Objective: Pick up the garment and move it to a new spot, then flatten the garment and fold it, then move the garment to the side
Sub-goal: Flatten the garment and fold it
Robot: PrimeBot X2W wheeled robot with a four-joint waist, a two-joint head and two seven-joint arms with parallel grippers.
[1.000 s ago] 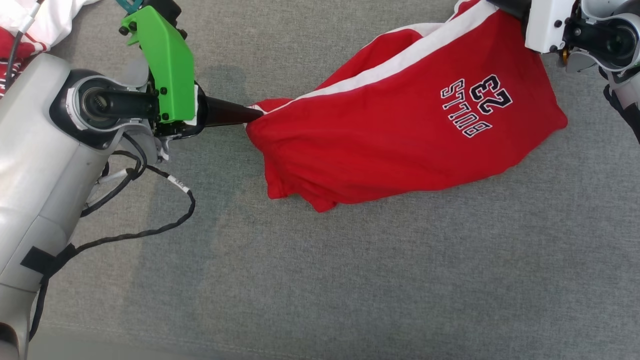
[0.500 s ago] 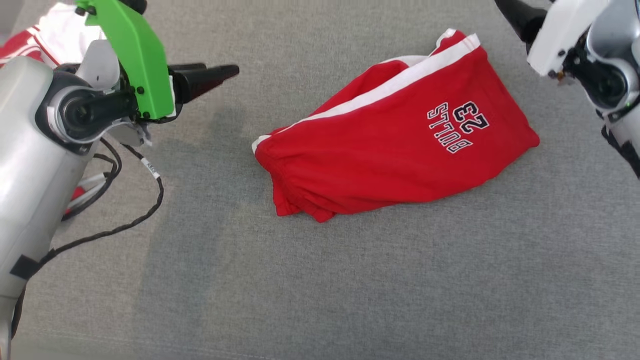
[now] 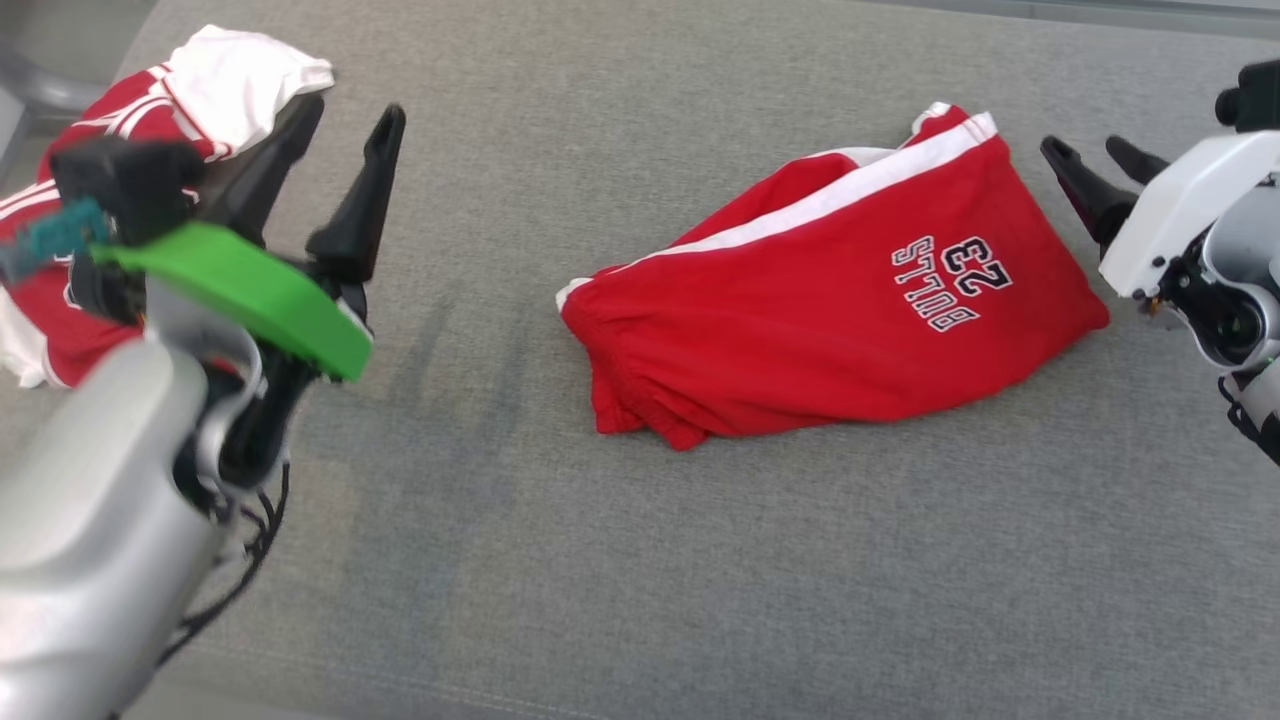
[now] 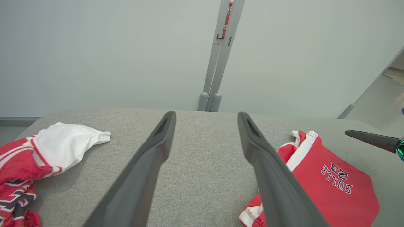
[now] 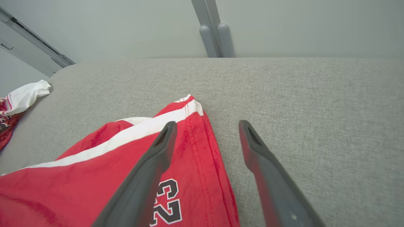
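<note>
I see the red shorts (image 3: 830,320) lying in a loose fold on the grey fabric surface (image 3: 640,560), a little right of the middle. My left fingers (image 3: 362,195) are spread wide and hold nothing, well apart from the shorts. My right fingers (image 3: 1082,192) are also wide and empty, just beside the shorts' right end. Other red and white clothes (image 3: 200,90) lie far left.
</note>
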